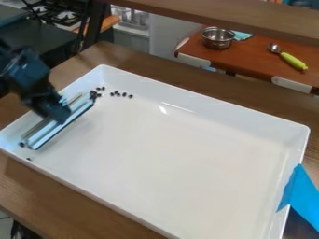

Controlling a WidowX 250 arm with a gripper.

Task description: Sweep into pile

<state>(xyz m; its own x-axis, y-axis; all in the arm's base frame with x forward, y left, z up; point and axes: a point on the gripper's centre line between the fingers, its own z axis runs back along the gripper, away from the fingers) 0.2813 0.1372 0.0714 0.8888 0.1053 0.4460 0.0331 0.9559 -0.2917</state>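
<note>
At the upper left of the camera view, my gripper (59,113) hangs over the left end of the white tray (187,149), holding a long metal-edged sweeping bar (60,122). The bar lies slantwise, low along the tray's left side. Small dark pieces (118,94) are scattered near the tray's upper left corner, several of them close to the bar's far end. One dark piece (22,144) is beside the bar's near end, and another (29,159) lies nearer the tray's front left edge. The gripper hides the middle of the bar.
The tray's raised walls surround the work area on a brown wooden table (68,196). Blue tape (302,196) covers part of its right wall. Behind, a metal pot (218,38) and a green-handled utensil (293,61) lie on a reddish-brown surface. A wooden beam (237,14) crosses the top.
</note>
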